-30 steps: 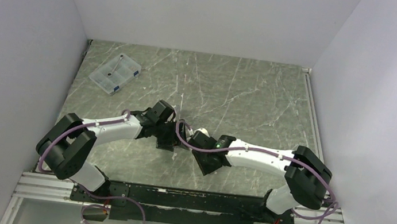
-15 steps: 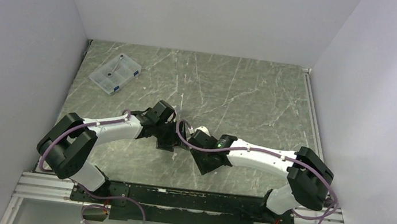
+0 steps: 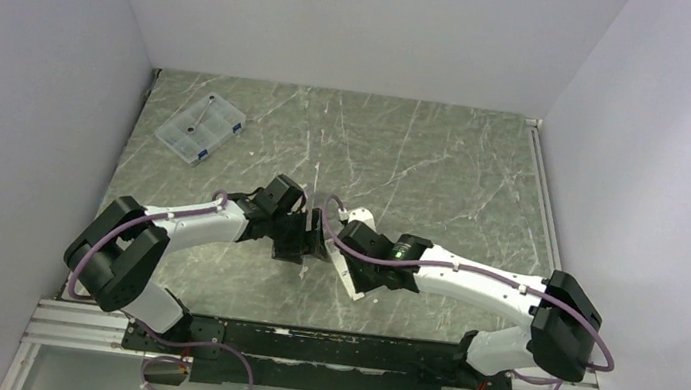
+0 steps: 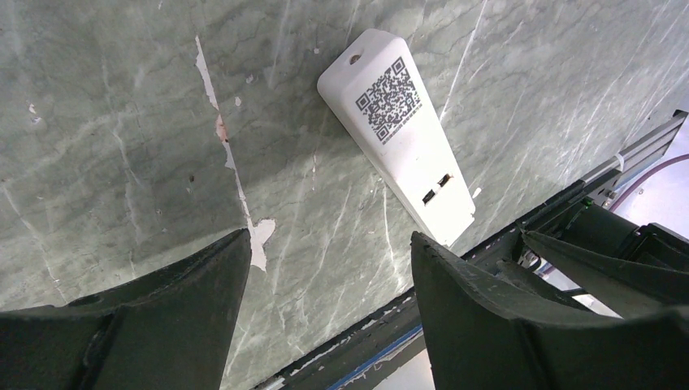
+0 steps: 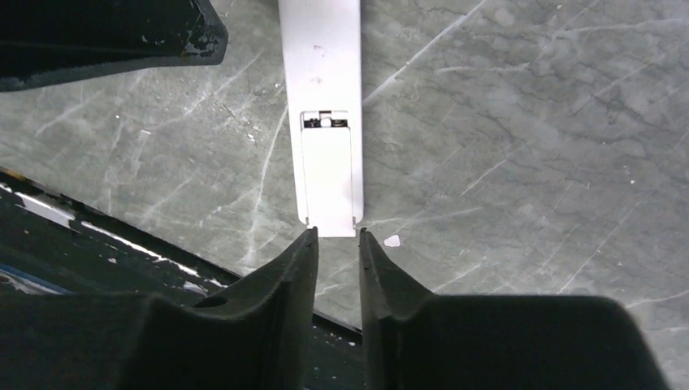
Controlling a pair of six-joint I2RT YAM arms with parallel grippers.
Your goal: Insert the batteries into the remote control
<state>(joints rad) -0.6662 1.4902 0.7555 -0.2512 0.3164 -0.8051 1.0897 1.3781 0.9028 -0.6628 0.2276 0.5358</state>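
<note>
- Left wrist view: left gripper jaws wide, nothing between; remote control lies back-up on the table, upper centre.
- Right wrist view: right gripper jaws narrow, tips at the remote control's end.

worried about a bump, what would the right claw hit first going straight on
The remote control, its near end right ahead of the right claw; depth is unclear, it may be touching.

walls: plain white | table: veined grey-green stone, chipped
</note>
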